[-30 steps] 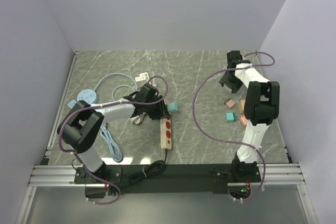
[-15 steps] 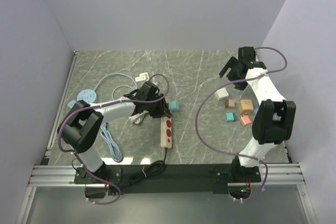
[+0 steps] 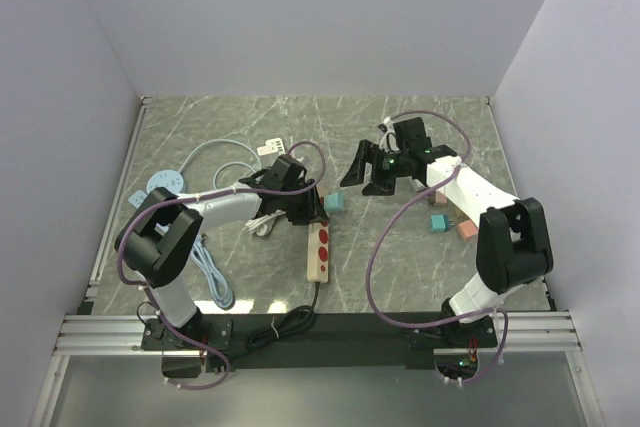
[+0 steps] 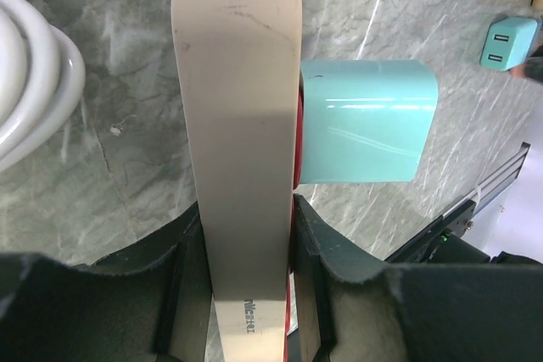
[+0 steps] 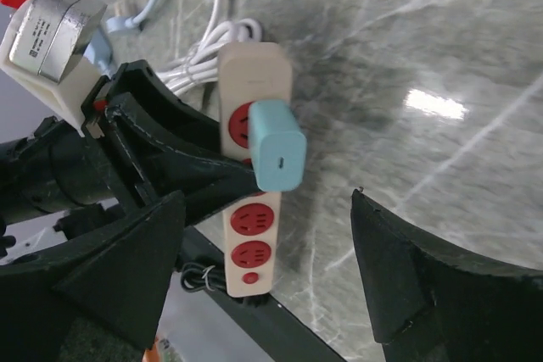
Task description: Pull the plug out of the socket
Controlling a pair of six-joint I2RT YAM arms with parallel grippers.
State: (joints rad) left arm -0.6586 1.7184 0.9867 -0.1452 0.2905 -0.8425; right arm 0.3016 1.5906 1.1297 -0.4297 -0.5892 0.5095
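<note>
Plug (image 3: pixel 334 203) in power strip (image 3: pixel 317 253), far end

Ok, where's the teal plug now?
Top view, left of centre: the plug sits in the power strip, which the left gripper clamps; the right gripper hovers right of it.

Glossy teal plug (image 4: pixel 365 120), matt cream strip (image 4: pixel 242 142), seemingly plastic.

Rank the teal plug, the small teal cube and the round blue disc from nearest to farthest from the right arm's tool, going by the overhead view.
1. teal plug: just below and left of the right tool, mid-scene.
2. teal cube: off to the right, beside that arm.
3. round blue disc: far over on the left side.
</note>
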